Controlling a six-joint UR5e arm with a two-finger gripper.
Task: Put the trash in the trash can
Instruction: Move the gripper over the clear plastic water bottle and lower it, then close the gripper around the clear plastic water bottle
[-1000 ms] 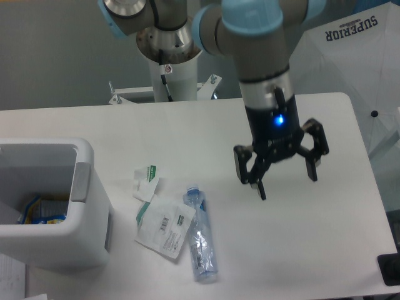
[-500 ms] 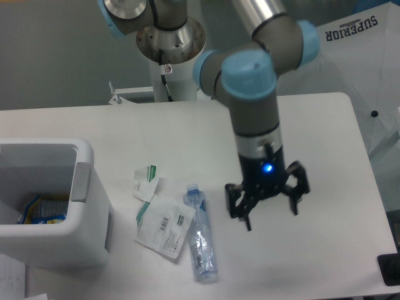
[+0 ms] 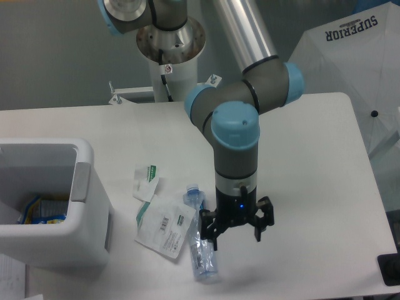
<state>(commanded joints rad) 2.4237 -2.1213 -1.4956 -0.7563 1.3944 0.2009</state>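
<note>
A crushed clear plastic bottle [image 3: 200,244] with a bluish cap lies on the white table, cap pointing away from me. Touching its left side is a flat white pouch [image 3: 164,226] with a barcode label. Just above that sits a small white-and-green wrapper [image 3: 146,180]. The white trash can [image 3: 47,206] stands at the left edge, with coloured packaging visible inside. My gripper [image 3: 236,230] hangs open, fingers pointing down, still well above the table, over the bottle's right side. Nothing is between the fingers.
The arm's base column [image 3: 170,53] rises behind the table's far edge. A white fabric object [image 3: 353,56] with "SUPERIOR" printed on it stands past the table's right side. A dark item [image 3: 390,269] sits at the lower right corner.
The gripper has travelled down and to the left, from the table's right half to a spot above the bottle. It stayed open. The trash items have not moved.
</note>
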